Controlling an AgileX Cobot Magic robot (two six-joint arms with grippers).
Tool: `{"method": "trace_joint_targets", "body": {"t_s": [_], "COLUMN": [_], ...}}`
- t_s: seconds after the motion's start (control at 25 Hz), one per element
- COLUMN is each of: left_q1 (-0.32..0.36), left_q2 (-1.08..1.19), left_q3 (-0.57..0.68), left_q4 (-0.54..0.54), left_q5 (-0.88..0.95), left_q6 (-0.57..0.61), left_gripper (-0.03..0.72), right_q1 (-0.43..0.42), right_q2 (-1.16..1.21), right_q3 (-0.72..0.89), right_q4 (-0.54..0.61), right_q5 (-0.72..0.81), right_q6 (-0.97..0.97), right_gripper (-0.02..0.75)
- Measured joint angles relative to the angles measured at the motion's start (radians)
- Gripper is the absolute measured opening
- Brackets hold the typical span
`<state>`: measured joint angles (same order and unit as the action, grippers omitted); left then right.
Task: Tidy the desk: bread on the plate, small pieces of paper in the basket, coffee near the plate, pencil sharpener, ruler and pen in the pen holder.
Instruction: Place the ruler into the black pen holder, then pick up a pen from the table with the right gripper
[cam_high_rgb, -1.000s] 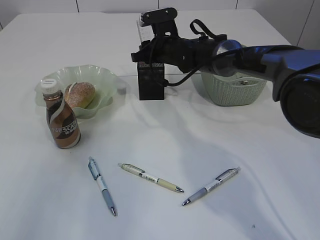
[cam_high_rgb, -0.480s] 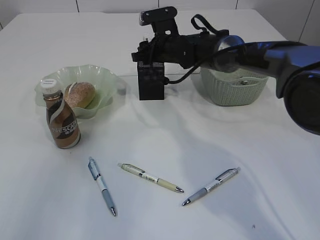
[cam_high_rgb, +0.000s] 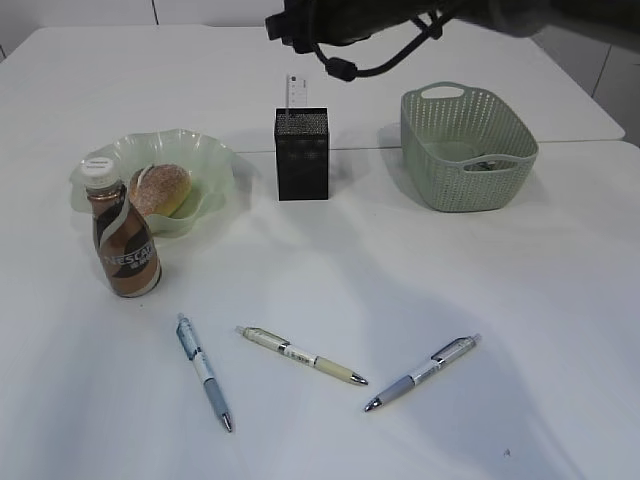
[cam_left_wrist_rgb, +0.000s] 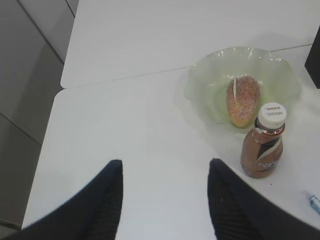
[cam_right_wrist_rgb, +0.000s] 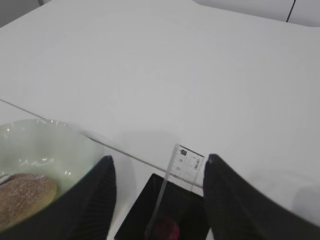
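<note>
Ruler (cam_high_rgb: 291, 92) now stands in the pen holder (cam_high_rgb: 301, 155); right tool (cam_right_wrist_rgb: 157, 192), spread and empty, has lifted away.

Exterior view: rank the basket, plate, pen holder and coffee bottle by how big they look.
1. Plate and basket: about alike in spread, so no ranking between them.
2. Pen holder and coffee bottle: the bottle looks bigger and stands nearer the camera.

Bright even light, soft shadows, slight blur
</note>
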<state>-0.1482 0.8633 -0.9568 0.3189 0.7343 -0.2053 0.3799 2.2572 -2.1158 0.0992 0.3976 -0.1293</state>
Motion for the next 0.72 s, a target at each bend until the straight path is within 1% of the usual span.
{"method": "trace_joint_targets", "body": {"t_s": [0.04, 0.08, 0.12, 0.28, 0.32, 0.36, 0.4, 0.44, 0.48, 0.52, 0.6, 0.64, 0.68, 0.72], "left_q1": [0.0, 0.0, 0.0, 0.0, 0.0, 0.0, 0.0, 0.0, 0.0, 0.0, 0.0, 0.0, 0.0, 0.0], "left_q2": [0.0, 0.0, 0.0, 0.0, 0.0, 0.0, 0.0, 0.0, 0.0, 0.0, 0.0, 0.0, 0.0, 0.0], "left_q3": [0.0, 0.0, 0.0, 0.0, 0.0, 0.0, 0.0, 0.0, 0.0, 0.0, 0.0, 0.0, 0.0, 0.0], "left_q4": [0.0, -0.002, -0.009, -0.039, -0.044, -0.046, -0.051, -0.058, -0.066, -0.072, -0.086, -0.095, -0.109, -0.117], "left_q5": [0.0, 0.0, 0.0, 0.0, 0.002, 0.008, 0.018, 0.03, 0.041, 0.054, 0.072, 0.081, 0.088, 0.091], "left_q6": [0.0, 0.0, 0.0, 0.0, 0.0, 0.0, 0.0, 0.0, 0.0, 0.0, 0.0, 0.0, 0.0, 0.0], "left_gripper": [0.384, 0.384, 0.384, 0.384, 0.384, 0.384, 0.384, 0.384, 0.384, 0.384, 0.384, 0.384, 0.384, 0.384], "right_q1": [0.0, 0.0, 0.0, 0.0, 0.0, 0.0, 0.0, 0.0, 0.0, 0.0, 0.002, 0.012, 0.012, 0.032], "right_q2": [-0.023, -0.027, -0.058, -0.058, -0.154, -0.167, -0.174, -0.181, -0.183, -0.183, -0.183, -0.183, -0.183, -0.183], "right_q3": [0.0, 0.0, 0.0, 0.0, 0.0, 0.0, 0.0, 0.0, 0.0, -0.001, -0.001, -0.001, -0.001, -0.001], "right_q4": [0.002, 0.004, 0.007, 0.007, 0.054, 0.072, 0.079, 0.099, 0.102, 0.122, 0.127, 0.135, 0.135, 0.147], "right_q5": [0.053, 0.061, 0.119, 0.119, 0.39, 0.459, 0.488, 0.575, 0.585, 0.664, 0.689, 0.777, 0.81, 0.825], "right_q6": [0.0, 0.0, 0.0, 0.0, 0.0, 0.0, 0.0, -0.009, -0.011, -0.035, -0.047, -0.108, -0.15, -0.184], "right_gripper": [0.447, 0.447, 0.447, 0.447, 0.447, 0.447, 0.447, 0.447, 0.447, 0.447, 0.447, 0.446, 0.447, 0.447]}}
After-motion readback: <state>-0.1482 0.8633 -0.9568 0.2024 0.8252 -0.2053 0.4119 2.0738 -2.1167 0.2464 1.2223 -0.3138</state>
